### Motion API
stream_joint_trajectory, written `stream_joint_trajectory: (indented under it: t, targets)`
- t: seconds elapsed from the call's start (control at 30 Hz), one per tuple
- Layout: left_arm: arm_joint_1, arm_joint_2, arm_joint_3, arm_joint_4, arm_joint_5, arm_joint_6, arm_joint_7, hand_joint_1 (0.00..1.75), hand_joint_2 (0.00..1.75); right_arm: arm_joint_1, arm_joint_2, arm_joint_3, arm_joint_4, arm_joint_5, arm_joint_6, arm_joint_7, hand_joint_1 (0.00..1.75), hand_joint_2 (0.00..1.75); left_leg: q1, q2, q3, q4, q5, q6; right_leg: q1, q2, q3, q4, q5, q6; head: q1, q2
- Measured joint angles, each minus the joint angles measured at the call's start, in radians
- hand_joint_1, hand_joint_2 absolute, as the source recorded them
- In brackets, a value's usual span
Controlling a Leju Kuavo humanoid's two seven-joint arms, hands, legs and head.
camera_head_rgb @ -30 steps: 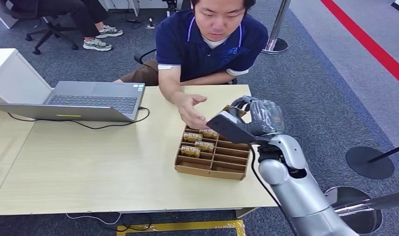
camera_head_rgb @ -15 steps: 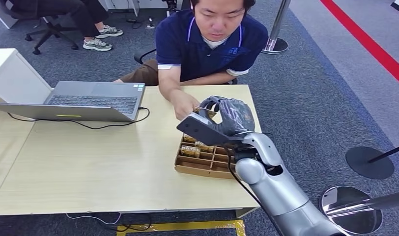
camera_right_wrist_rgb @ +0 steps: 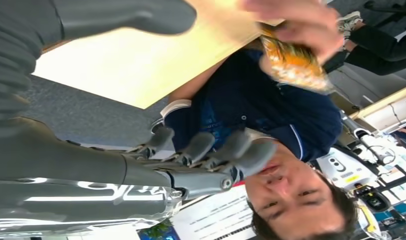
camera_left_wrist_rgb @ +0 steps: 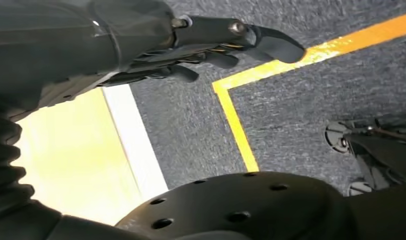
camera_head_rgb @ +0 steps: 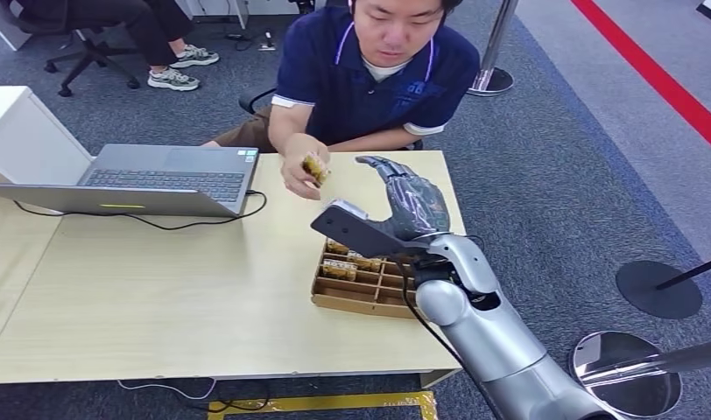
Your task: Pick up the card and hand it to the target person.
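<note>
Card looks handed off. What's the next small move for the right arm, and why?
Probably draw the right robot hand back toward the body. Its fingers are spread and hold nothing, the person's hand already grips the card clear of it, and the arm hangs over the cardboard tray, so lift away without dipping.

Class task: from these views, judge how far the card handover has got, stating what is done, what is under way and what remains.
Done: the person's hand holds the card above the table. In hand: nothing; the right hand is open and empty over the box, fingers spread. The left hand hangs empty beside the table. Left: probably only drawing the right arm back.
</note>
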Motion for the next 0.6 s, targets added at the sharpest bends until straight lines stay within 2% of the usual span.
stream_joint_trajectory:
  t: [0.33, 0.6]
  targets:
    - [0.005, -0.006, -0.001, 0.000, 0.000, -0.001, 0.003, 0.00, 0.00, -0.003, 0.000, 0.000, 0.009, -0.002, -0.005, 0.002, 0.00, 1.75, 0.000, 0.000, 0.000, 0.000, 0.000, 0.000, 0.000, 0.000, 0.000, 0.000, 0.000, 0.000, 0.000, 0.000]
    - [0.006, -0.008, -0.001, 0.000, 0.014, 0.013, 0.006, 0.00, 0.00, 0.001, -0.007, -0.009, 0.006, -0.004, -0.054, 0.013, 0.00, 1.75, 0.000, 0.000, 0.000, 0.000, 0.000, 0.000, 0.000, 0.000, 0.000, 0.000, 0.000, 0.000, 0.000, 0.000]
